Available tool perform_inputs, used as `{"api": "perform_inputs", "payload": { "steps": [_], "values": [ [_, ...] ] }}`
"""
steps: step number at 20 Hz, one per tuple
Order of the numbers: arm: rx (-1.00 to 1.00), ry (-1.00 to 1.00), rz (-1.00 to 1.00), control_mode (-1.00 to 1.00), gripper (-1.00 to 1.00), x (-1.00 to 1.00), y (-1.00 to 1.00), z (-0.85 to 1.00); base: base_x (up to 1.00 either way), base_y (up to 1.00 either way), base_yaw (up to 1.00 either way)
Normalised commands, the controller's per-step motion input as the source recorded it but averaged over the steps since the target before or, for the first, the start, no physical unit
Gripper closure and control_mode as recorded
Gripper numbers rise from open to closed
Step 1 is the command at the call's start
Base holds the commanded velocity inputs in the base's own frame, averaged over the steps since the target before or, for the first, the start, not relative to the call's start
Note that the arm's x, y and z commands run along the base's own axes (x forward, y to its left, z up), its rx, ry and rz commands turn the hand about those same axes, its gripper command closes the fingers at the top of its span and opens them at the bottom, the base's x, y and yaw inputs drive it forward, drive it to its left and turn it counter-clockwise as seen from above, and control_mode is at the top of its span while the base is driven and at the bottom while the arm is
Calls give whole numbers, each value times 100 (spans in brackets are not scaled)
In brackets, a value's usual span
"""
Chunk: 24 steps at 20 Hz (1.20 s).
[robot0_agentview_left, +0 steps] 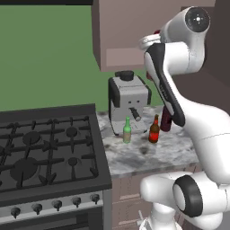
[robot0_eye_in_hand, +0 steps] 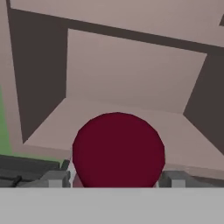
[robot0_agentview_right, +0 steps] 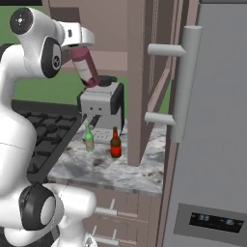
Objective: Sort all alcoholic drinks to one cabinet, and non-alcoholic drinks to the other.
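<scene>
Aloft, pink bottle [robot0_agentview_right: 86, 67] with white label and dark red cap, tilted, clamped in the claw [robot0_agentview_right: 78, 44]

From behind the arm on its left, you look forward and down across the stove [robot0_agentview_left: 45, 148] to the tabletop [robot0_agentview_left: 148, 155]. From behind on its right, you face the same tabletop [robot0_agentview_right: 111, 166], with the fridge [robot0_agentview_right: 217, 144] close at your side. Both views share the coffee machine [robot0_agentview_left: 129, 101] and two small bottles [robot0_agentview_right: 89, 139]. The hand camera sits close, looking into an open cabinet [robot0_eye_in_hand: 131, 74].
</scene>
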Motion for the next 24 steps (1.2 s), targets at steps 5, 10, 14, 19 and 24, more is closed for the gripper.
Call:
{"api": "perform_inputs", "payload": {
  "steps": [5, 10, 14, 19, 24],
  "values": [
    [0, -12, -1, -100, 100, 0, -1, 20, 0, 0, 0],
    [0, -11, 0, -100, 100, 3, 0, 2, 0, 0, 0],
    [0, -8, 0, -100, 100, 6, 0, 0, 0, 0, 0],
    [0, -6, 0, -100, 100, 11, 0, 0, 0, 0, 0],
    [0, -5, -2, -100, 100, 14, 0, 3, 0, 0, 0]
  ]
}}
